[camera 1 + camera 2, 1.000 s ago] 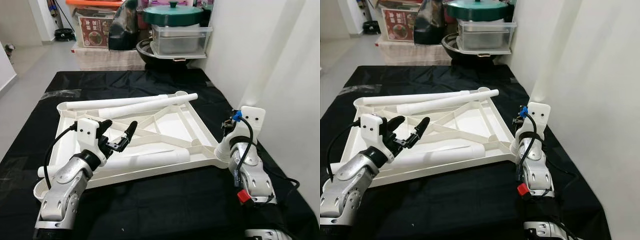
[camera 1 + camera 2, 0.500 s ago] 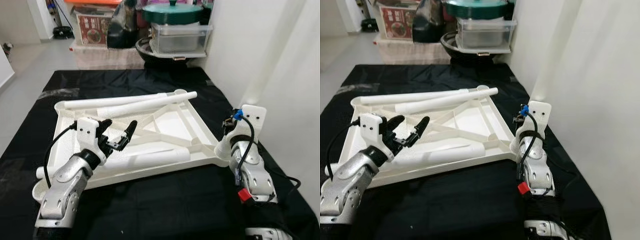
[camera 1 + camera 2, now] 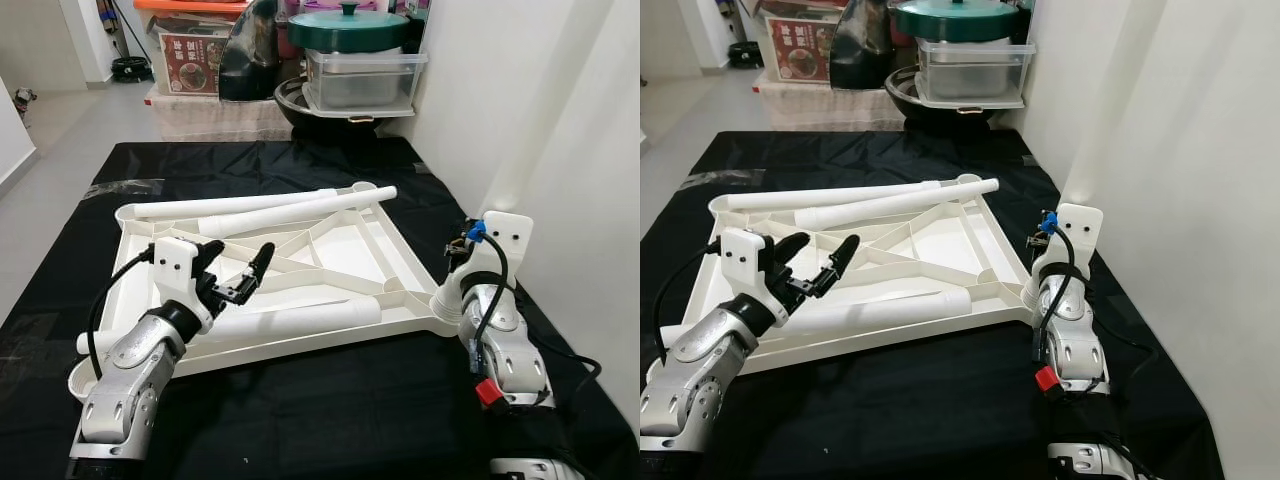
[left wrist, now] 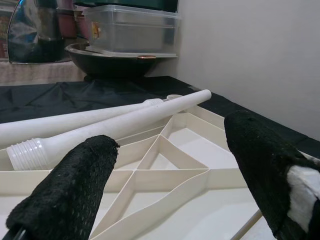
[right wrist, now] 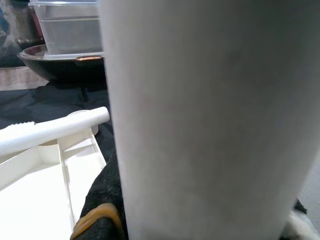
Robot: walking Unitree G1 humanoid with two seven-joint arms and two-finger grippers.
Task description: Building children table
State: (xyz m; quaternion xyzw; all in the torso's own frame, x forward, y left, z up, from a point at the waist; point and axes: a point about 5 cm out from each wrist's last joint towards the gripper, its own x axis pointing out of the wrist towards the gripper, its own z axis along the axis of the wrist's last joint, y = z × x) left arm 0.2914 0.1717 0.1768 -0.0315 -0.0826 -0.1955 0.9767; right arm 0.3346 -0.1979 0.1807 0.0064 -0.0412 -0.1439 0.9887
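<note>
**Left gripper spread above the upturned tabletop, right gripper on a leg at its corner**

Left gripper (image 3: 236, 270) hangs over the near-left part of the white tabletop (image 3: 375, 235), its two black fingers (image 4: 75, 187) spread wide and gripping nothing. The tabletop lies upside down on a black sheet (image 3: 330, 400), its ribbed underside facing up. One white leg (image 3: 295, 322) lies along the tabletop's near edge, just below the left gripper. Two more legs (image 3: 285, 207) lie side by side across the far edge, one showing a threaded end in the left wrist view.

Right gripper (image 3: 465, 262) is at the tabletop's near-right corner, where a white leg (image 5: 210, 115) stands very close before its wrist camera; whether its fingers are closed on the leg I cannot tell.

Beyond the sheet stand a clear plastic box (image 3: 362, 80), a green pot (image 3: 347, 28) on top of it, and a dark bowl (image 4: 112, 55).
</note>
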